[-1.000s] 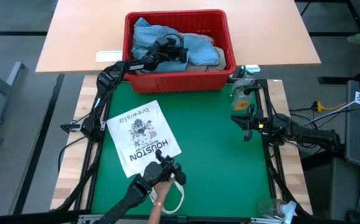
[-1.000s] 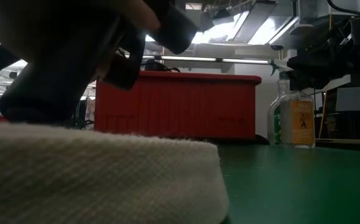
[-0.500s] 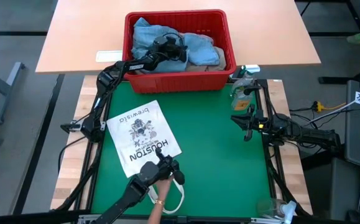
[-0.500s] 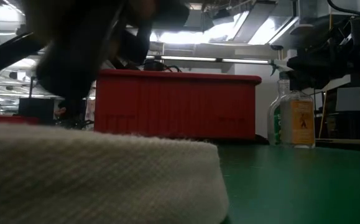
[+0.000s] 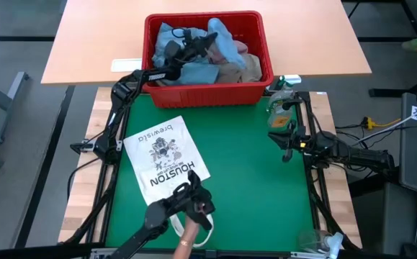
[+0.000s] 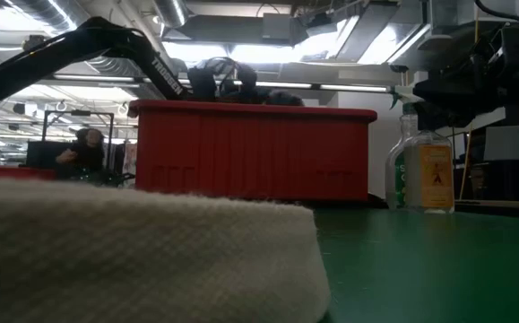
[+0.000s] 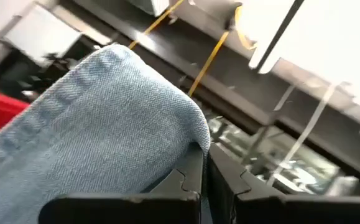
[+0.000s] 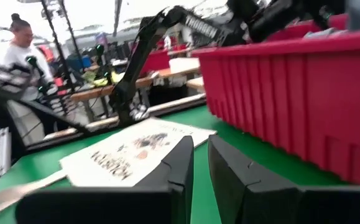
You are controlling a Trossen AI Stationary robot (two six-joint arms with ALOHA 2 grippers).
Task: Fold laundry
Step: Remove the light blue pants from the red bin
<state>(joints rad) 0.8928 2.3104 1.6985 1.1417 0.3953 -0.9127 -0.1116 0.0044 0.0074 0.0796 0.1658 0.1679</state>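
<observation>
1. Laundry sits in one red basket [image 5: 207, 85] at the far edge of the green mat [image 5: 244, 180]: one light blue denim piece, the jeans [image 5: 219, 39], and one tan cloth [image 5: 231, 70] can be told apart in the heap; whether more garments lie under them cannot be made out.
2. Two dark arms are in the high view. The left gripper [image 5: 199, 44] is over the basket, its fingers closed tight on a fold of the jeans, which is raised above the rest of the heap. The left wrist view shows the denim pinched between the two dark fingers [image 7: 183, 180], which meet with almost no gap.
3. The right gripper [image 5: 285, 147] hangs above the mat's right side, near its edge, with nothing in it. In the right wrist view its two fingers [image 8: 178, 165] stand a narrow slit apart, close to shut.
4. One white printed cloth [image 5: 166, 158] lies flat on the left half of the mat, its far corner close to the basket, with dark lettering and a picture on it.
5. One spray bottle [image 5: 280, 97] with a yellow-orange label stands just beside the basket's right corner.
6. One hand-held dark tool [image 5: 185, 205] lies over the near edge of the white cloth, with one person's hand [image 5: 188, 237] coming in from the near table edge.
7. One person [image 8: 19, 46] shows in the room behind in the right wrist view.
</observation>
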